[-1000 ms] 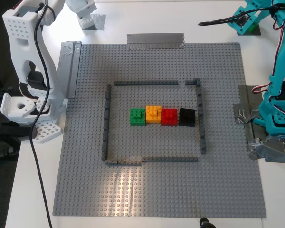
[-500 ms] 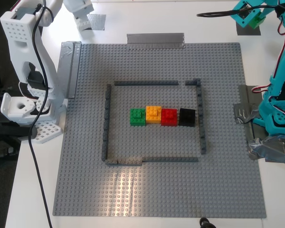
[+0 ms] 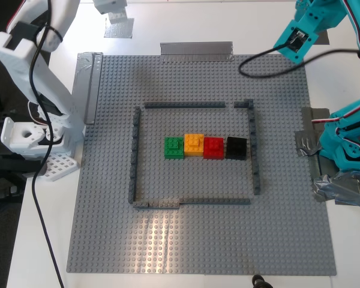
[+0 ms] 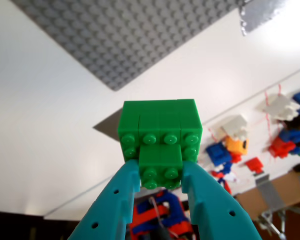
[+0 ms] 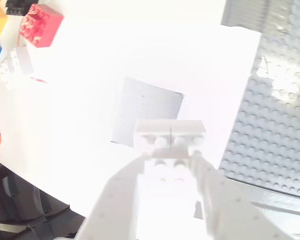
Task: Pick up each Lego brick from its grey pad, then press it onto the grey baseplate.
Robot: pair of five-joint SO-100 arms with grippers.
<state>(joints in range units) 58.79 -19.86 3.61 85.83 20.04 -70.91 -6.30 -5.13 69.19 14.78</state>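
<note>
Currently: green brick (image 4: 160,142) pinched in my first gripper (image 4: 161,182), aloft beyond baseplate's (image 3: 198,240) far edge, its grey pad (image 4: 107,127) below. White brick (image 5: 170,142) clamped in my second gripper (image 5: 170,170), above own pad (image 5: 145,107). Both judged light, rigid, slick plastic; best gripped across flat side walls, studs clear. Second green brick (image 3: 174,147) already seated inside dark outline, exterior view's centre, beside orange brick (image 3: 194,144).

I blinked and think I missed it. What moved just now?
Both arms lifted and swung. The teal arm swung up over the grey baseplate corner; my first gripper grips a green brick. The white arm leaned outward. The four bricks in the row stayed put.
</note>
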